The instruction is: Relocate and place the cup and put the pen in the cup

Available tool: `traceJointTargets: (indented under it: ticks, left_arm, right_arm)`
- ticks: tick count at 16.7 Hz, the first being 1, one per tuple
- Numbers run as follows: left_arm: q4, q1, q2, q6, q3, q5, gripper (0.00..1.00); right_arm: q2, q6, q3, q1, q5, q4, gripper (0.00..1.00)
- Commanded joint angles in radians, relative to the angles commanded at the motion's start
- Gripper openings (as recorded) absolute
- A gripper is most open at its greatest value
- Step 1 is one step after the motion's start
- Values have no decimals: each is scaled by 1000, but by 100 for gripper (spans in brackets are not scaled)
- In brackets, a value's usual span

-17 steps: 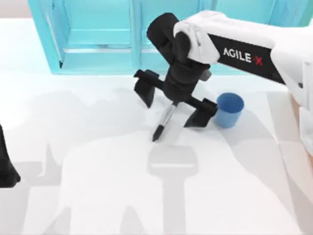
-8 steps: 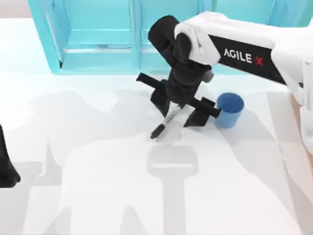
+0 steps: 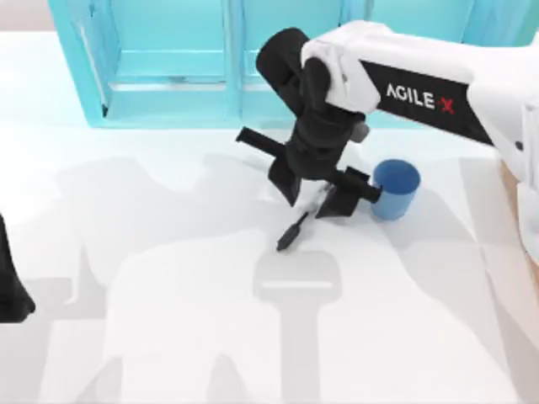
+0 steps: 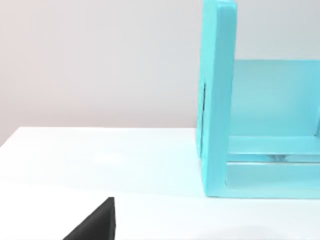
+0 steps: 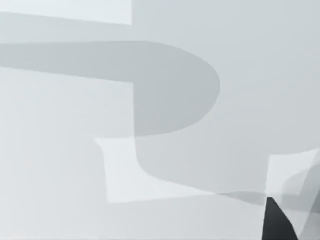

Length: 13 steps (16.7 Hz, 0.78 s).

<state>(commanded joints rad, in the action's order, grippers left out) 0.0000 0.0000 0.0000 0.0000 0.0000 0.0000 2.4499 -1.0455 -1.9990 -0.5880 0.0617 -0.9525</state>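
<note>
Right gripper (image 3: 317, 195) mid-table, fingers pinched on the pen (image 3: 292, 231), whose black tip pokes out below, cup (image 3: 395, 188) just beside on the right. Imo lift straight, swing over the rim, keep it upright b4 letting go. Pen's upper half hidden by the wrist; left arm (image 3: 12, 286) parked at left edge, can't tell its grip.

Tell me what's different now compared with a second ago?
The right gripper closed its wide-open fingers around the pen, and the pen's lower tip swung toward the blue cup, with less of the pen showing below the gripper. The cup stayed put beside the gripper; the left arm stayed parked at the table's left edge.
</note>
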Motion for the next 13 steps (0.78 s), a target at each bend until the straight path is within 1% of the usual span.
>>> traceJointTargets:
  ticks: [4,10,13]
  left_arm:
    - [0,0,0,0,0,0,100]
    - [0,0,0,0,0,0,100]
    - [0,0,0,0,0,0,100]
  right_arm:
    - [-60,-25,53,-28,-4,-22,0]
    - [-310,-92,203,-96,-13,-89,0]
    - [-394,-128,263,-134,-18,-120,0]
